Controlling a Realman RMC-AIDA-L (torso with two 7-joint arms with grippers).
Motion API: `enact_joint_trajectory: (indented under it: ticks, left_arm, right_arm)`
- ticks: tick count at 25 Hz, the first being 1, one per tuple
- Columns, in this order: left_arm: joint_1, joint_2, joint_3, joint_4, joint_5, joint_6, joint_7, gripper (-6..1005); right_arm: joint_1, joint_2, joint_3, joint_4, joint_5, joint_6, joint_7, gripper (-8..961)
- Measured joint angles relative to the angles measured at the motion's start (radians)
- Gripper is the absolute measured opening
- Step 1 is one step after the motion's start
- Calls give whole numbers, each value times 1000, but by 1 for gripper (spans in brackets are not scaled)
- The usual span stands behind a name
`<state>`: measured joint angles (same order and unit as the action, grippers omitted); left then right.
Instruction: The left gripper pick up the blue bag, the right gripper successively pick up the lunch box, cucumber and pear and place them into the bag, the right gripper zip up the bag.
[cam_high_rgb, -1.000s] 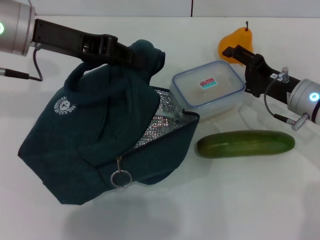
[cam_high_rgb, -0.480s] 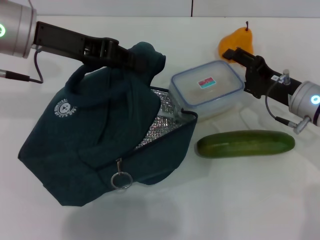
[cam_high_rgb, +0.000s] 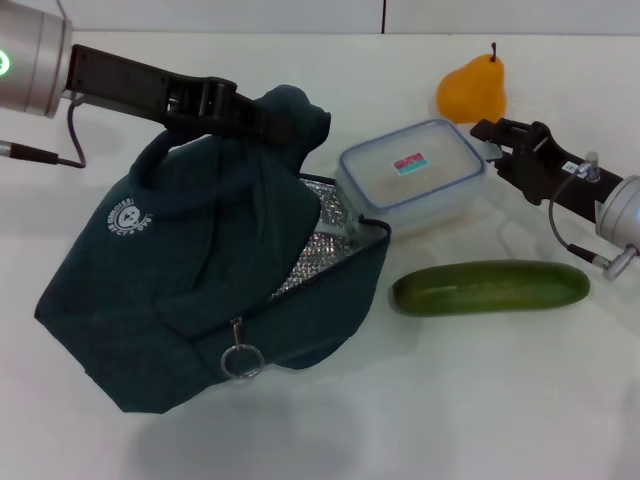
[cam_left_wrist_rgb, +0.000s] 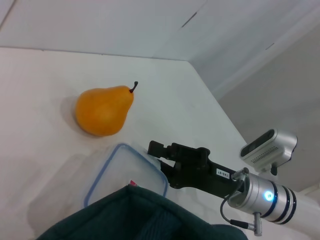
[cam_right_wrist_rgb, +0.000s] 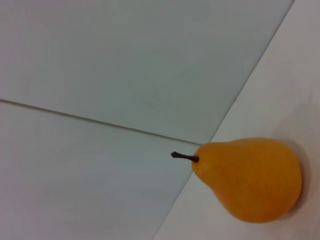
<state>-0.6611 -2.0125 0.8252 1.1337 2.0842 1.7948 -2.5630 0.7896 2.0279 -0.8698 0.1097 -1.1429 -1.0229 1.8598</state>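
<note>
On the left, the left gripper (cam_high_rgb: 262, 118) is clamped on the blue bag's (cam_high_rgb: 190, 290) top, mouth open toward the lunch box (cam_high_rgb: 412, 176). Beside the box's right edge, the right gripper (cam_high_rgb: 492, 138) seems parted, empty. Cucumber (cam_high_rgb: 489, 287) in front, pear (cam_high_rgb: 472, 88) behind.

The blue bag (cam_high_rgb: 190, 280) was matt cloth — crinkled silver foil lining, metal zip ring (cam_high_rgb: 241, 359); the lunch box (cam_high_rgb: 411, 175) clear plastic; the cucumber (cam_high_rgb: 489, 287) glossy.

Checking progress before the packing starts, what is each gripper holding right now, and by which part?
The left gripper holds the blue bag by its bunched top. The right gripper holds nothing.
</note>
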Motion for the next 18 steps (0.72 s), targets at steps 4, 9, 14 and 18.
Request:
enact_joint_trajectory:
  ticks: [4,9,14,18]
  left_arm:
    - [0,0,0,0,0,0,1,46]
    - [1,0,0,0,-1,3,4,46]
    - [3,0,0,0,-2,3,8,46]
    - [3,-3,0,-1,-2,3,9,46]
  right_arm:
    - [15,0,-4,-2,-5,0,0,389]
    - [24,0,-3,-6,-27,1,-3,201]
    - [13,0,-1,-7,-27,-9,-58,102]
    - [8,0,1,-7,-21,-25,-98,92]
